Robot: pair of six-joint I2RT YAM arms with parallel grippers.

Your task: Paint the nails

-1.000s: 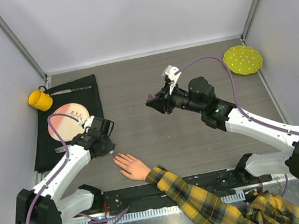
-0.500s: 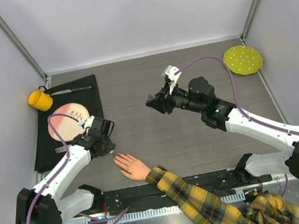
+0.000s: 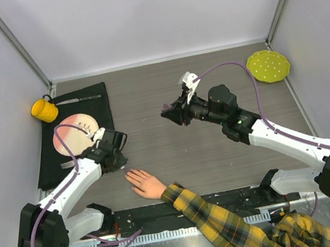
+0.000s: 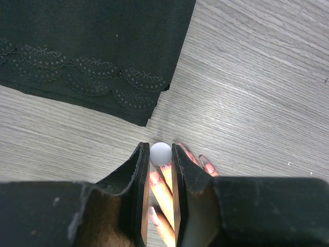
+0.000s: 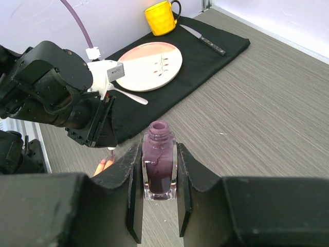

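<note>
Nails [image 4: 154,178] are tiny, hard and glossy, and several show pink from my left wrist. They sit at the tips of a pale hand [image 3: 142,183] that lies flat with its fingers spread on the counter [image 3: 178,159], near the front edge. A yellow-black plaid sleeve [image 3: 227,221] trails back toward my right base. I judge there is nothing on them to grip. The nails are stiff, but the fingers under them are soft and may shift, so only a brush tip should touch them, lightly and along each nail.

My left pincer [image 4: 159,154] is clamped on a round pale cap [image 4: 161,152], directly above the fingertips. From the right wrist a thin stem [image 5: 111,145] hangs below it toward them, though I cannot tell whether it touches. That cap looks light and smooth, so it could twist in my grip. My right pincer [image 5: 158,150] is closed around an open bottle of purple polish [image 5: 158,172], held upright over mid-counter, well apart from the hand. It looks like glass: rigid, slick, and ready to spill if tipped.

The counter is flat grey wood-grain. On its left side a black cloth [image 3: 98,109] carries a pink-and-cream plate [image 3: 74,133], a yellow mug [image 3: 43,109] and a knife [image 3: 78,100]. A yellow-green dotted plate [image 3: 268,67] sits in the far right corner. Pale walls with metal posts close in three sides.
</note>
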